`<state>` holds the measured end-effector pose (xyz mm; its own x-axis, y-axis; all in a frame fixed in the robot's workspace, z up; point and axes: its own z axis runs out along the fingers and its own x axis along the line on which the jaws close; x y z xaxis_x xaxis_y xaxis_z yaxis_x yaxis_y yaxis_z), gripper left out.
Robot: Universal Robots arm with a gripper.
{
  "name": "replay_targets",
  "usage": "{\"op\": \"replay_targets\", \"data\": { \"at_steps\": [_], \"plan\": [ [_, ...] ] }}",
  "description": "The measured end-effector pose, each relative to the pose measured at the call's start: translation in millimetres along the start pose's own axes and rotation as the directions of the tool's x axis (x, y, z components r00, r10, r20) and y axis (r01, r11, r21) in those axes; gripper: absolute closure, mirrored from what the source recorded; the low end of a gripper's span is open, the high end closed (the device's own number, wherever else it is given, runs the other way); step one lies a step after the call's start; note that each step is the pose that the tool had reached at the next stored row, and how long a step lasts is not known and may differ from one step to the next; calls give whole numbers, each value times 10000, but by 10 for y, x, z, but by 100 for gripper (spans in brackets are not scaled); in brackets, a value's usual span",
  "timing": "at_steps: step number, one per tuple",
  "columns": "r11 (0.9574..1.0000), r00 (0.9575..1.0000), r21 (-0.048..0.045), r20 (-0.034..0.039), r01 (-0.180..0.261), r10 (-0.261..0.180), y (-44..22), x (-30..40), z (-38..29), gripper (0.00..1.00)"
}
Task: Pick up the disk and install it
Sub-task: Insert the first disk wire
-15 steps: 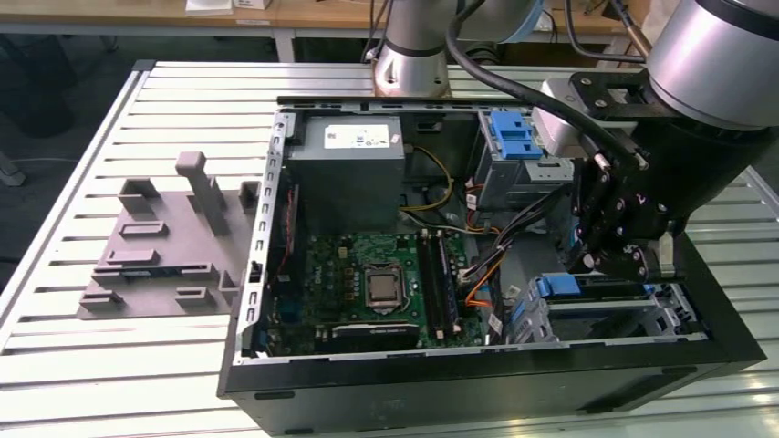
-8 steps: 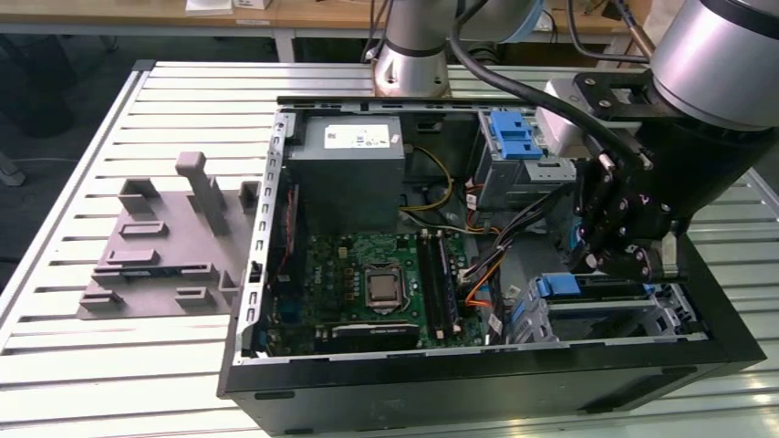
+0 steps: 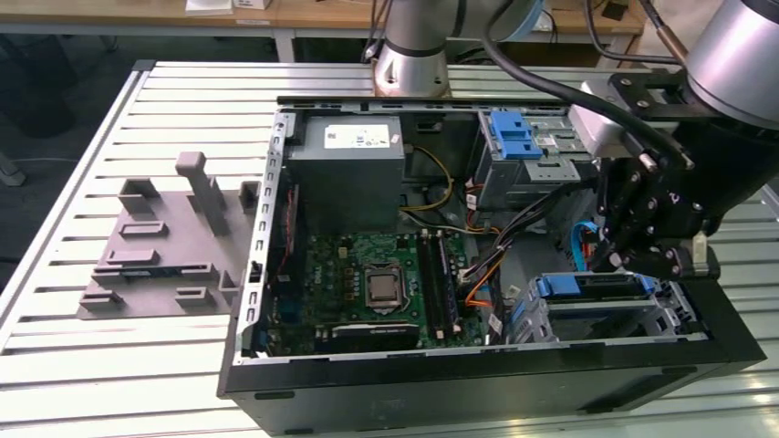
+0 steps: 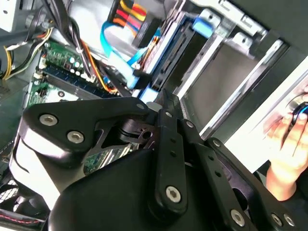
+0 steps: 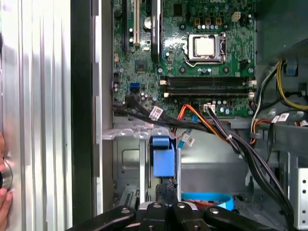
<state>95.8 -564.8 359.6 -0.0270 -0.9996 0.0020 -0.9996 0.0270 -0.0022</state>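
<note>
The disk [image 3: 593, 286] sits in the drive cage at the near corner of the open computer case [image 3: 487, 379], on the exterior view's right. Its blue carrier front [image 5: 161, 156] faces the motherboard. In the second wrist view the disk [image 4: 169, 54] lies edge-on in the cage, with a blue tab [image 4: 205, 25] at its end. My gripper [image 3: 643, 266] hangs just above the cage, on the disk's right in the exterior view. Its black fingers [image 5: 166, 191] are shut together with nothing between them, close behind the blue carrier. The fingertips [image 4: 166, 98] point toward the disk's near end.
A grey power supply box [image 3: 347, 151] and the green motherboard [image 3: 378, 283] fill the case's left half in the exterior view. Cable bundles [image 5: 211, 122] and a blue data cable [image 3: 572, 242] cross beside the cage. Another blue carrier [image 3: 517, 137] sits in the upper bay. A grey fixture [image 3: 164, 242] lies on the table. A person's hand [image 4: 288, 144] rests outside the case.
</note>
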Motion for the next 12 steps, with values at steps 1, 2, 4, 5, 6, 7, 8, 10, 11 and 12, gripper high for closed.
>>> {"op": "replay_targets", "data": {
  "at_steps": [1,2,4,5,6,7,8,10,11,12],
  "plan": [
    [10000,10000,0,-1,0,0,-27,-1,0,89],
    [10000,10000,0,-1,1,-1,-53,-2,0,89],
    [10000,10000,0,-1,0,0,-105,-3,0,89],
    [10000,10000,0,0,1,-1,-131,-4,0,89],
    [10000,10000,-1,0,0,0,-157,-4,0,89],
    [10000,10000,-1,1,0,0,-181,-5,1,89],
    [10000,10000,-1,0,0,0,-200,-6,1,89],
    [10000,10000,0,-1,1,-1,-219,-7,-1,89],
    [10000,10000,0,0,0,0,-222,-8,-3,89],
    [10000,10000,3,0,-1,1,-223,-8,-8,89]
  ]
}}
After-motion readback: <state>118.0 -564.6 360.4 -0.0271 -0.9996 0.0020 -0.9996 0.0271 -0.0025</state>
